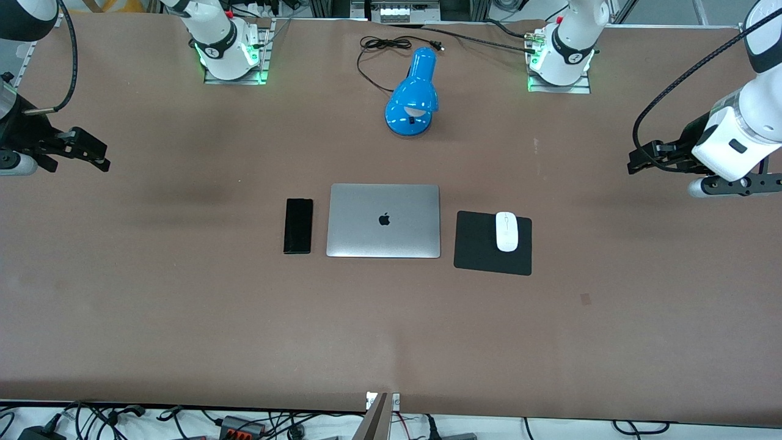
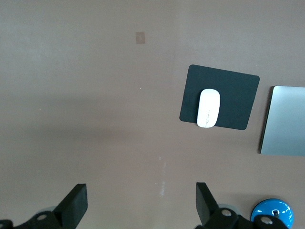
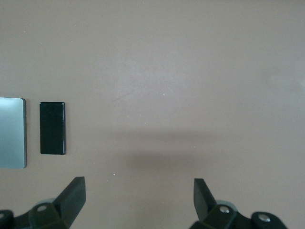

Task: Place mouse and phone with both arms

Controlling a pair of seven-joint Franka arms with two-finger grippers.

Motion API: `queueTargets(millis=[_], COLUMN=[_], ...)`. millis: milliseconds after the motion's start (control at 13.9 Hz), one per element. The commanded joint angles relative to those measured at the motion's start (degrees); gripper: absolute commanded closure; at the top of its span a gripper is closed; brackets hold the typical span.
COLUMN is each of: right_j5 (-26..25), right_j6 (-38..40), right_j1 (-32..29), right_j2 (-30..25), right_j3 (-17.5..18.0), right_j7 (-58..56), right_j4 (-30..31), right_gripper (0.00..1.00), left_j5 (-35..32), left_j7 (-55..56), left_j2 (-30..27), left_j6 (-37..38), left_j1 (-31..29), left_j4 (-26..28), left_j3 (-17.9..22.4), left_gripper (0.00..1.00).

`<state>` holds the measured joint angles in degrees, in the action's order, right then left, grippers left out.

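Note:
The white mouse lies on a matte black pad beside the closed silver laptop, toward the left arm's end. It also shows in the left wrist view. The black phone lies flat on the table beside the laptop, toward the right arm's end, and shows in the right wrist view. My left gripper is open and empty, held above the table at its own end. My right gripper is open and empty, held above the table at its own end.
A blue desk lamp with a black cord lies farther from the front camera than the laptop. The two white arm bases stand along the table's top edge. Bare brown table surface lies nearer the front camera.

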<state>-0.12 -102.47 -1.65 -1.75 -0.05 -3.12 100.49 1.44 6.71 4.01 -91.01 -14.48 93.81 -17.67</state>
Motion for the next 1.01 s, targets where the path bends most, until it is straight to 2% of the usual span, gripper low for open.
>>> queueTargets(millis=[0, 504, 719, 935], right_j5=[2.84, 1.79, 1.79, 1.61], right_j6=[0.87, 2.36, 2.36, 2.36], right_j1=[-0.9, -0.73, -0.81, -0.81], right_j2=[0.34, -0.62, -0.71, -1.24], right_j3=[0.13, 0.22, 0.22, 0.22], right_j7=[-0.22, -0.22, 0.49, 0.31], right_j4=[-1.09, -1.09, -1.0, -0.73], right_gripper=[0.0, 0.0, 0.0, 0.0], left_j5=[1.2, 0.58, 0.49, 0.49], left_j7=[-2.75, -4.24, -11.26, -11.37], left_j2=[0.21, 0.21, 0.21, 0.21], left_j6=[0.48, 0.57, 0.57, 0.57], left_j1=[-0.37, -0.19, -0.28, -0.28], left_j4=[-0.73, -0.73, -0.73, -0.73], left_j3=[0.26, -0.09, -0.09, 0.0], left_gripper=[0.0, 0.0, 0.0, 0.0])
